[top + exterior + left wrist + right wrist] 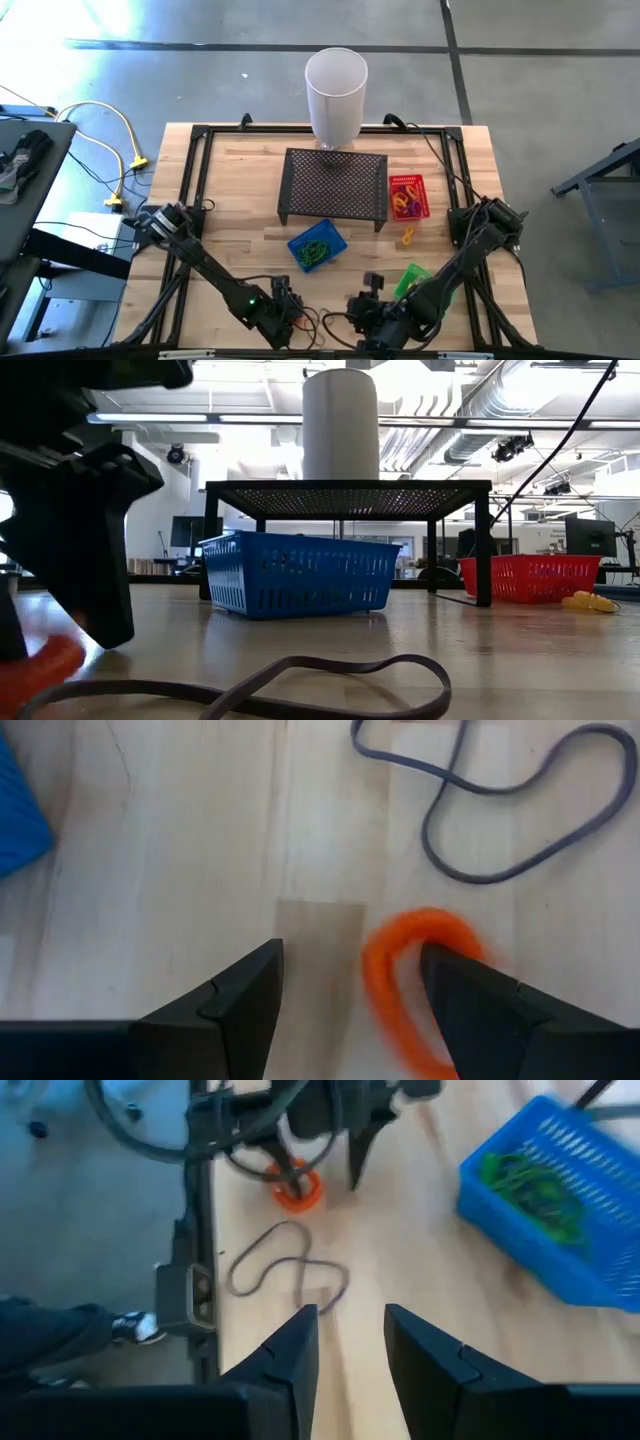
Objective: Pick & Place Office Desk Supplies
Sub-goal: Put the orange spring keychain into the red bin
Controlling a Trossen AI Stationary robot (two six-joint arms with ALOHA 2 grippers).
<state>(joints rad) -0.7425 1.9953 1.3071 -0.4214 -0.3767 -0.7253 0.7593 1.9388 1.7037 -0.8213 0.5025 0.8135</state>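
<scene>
Left hand point(350, 985) is spread apart at the wooden desk point(180, 870), one finger point(480, 1010) touching the orange rubber loop point(400, 970). Beside that loop lies a dark thin rubber band point(500, 810). Right hand point(350, 1345) appears empty, part-open nearby.

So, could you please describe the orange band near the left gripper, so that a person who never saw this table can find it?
Start at the blue basket in the middle of the wooden table, then move toward the near edge, where the left gripper stands open. The orange band lies on the wood between its fingers, against one of them. It is thick and bright orange, while the purple band beside it is thin, longer and loosely curved.
</scene>
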